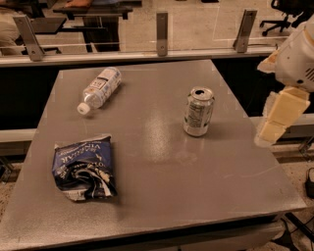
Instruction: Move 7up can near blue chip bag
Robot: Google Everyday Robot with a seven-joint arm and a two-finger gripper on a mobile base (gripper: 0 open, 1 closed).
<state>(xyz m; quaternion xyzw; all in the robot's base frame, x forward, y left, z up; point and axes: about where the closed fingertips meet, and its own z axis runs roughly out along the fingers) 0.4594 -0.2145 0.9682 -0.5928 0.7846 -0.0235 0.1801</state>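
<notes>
The 7up can [198,112] stands upright on the grey table [162,166], right of the middle, its pull-tab top open. The blue chip bag [84,167] lies crumpled near the table's front left, well apart from the can. My gripper [280,117], cream-coloured under the white arm [297,56], hangs off the table's right edge, to the right of the can and about level with it. It touches nothing.
A clear plastic bottle [99,87] with a white cap lies on its side at the table's back left. A rail with metal posts [162,27] runs behind the table. An office chair [287,10] stands at the far right.
</notes>
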